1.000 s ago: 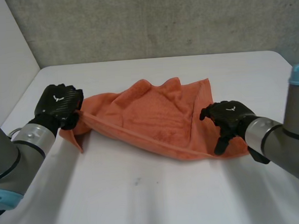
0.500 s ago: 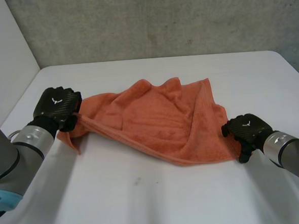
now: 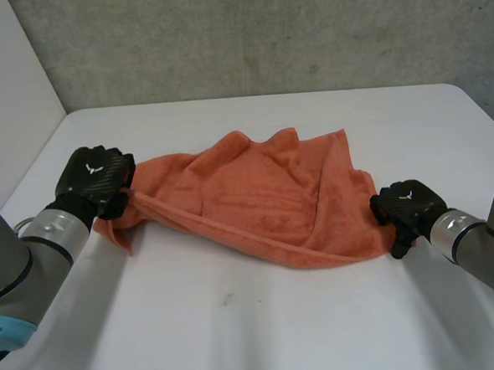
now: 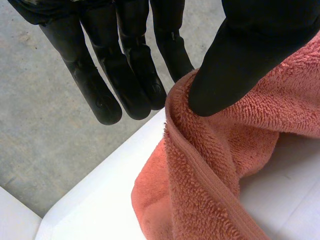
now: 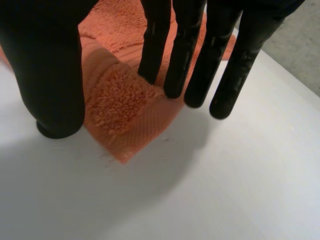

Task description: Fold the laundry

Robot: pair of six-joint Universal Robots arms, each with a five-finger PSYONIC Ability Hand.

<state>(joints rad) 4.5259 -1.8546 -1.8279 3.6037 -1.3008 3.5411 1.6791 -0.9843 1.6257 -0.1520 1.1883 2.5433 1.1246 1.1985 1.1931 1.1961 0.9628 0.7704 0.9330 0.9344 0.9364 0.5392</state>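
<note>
Head view: the towel (image 3: 256,193) lies crumpled mid-table (image 3: 239,336), with its long axis running hand to hand. The left hand (image 3: 95,176) is at the left end and holds that end off the surface. The near edge runs taut from it. The right hand (image 3: 409,207) is at the right near corner, low on the table.

Left wrist view: the thumb (image 4: 240,65) presses the hem toward the nearest finger. The other fingers (image 4: 115,85) are straight and reach past the cloth. You can read this as a pinch on that end.

Right wrist view: the corner (image 5: 125,135) lies flat between the thumb (image 5: 52,80) and the fingers (image 5: 175,60). The fingers are straight, two tips resting on the terry and the rest over bare table. The thumb tip is down just beside the hem. Nothing is gripped here yet.

Judgement: your next move turns on the right corner. It sits directly under the fingertips, and the body of the towel runs off toward the left hand. Close thumb to fingers there before you lift, or only one end rises.
</note>
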